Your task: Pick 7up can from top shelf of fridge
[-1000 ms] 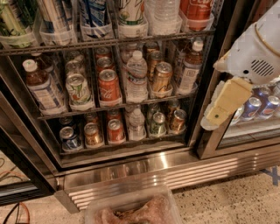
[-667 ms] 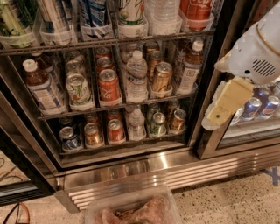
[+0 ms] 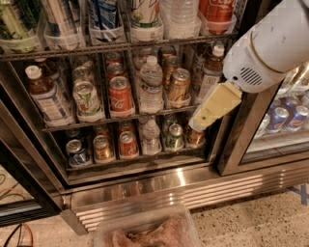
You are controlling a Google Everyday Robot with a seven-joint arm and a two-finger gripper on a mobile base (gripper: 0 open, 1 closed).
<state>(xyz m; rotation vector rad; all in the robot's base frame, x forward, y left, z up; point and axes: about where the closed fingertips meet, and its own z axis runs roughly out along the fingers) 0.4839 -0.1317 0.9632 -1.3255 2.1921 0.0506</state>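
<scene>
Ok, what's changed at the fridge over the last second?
The gripper moved left, now in front of the right end of the middle rack, below the red can on the top shelf. Nothing was grasped; everything else stayed put.

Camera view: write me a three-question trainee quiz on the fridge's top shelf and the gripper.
1. True or false: the gripper holds the 7up can.
2. What stands just right of the 7up can on the top shelf?
3. The gripper is: A) level with the top shelf, B) below it, by the right door post of the fridge, C) down at the floor.
Key: 1 false, they are well apart. 2 a clear bottle. 3 B.
</scene>
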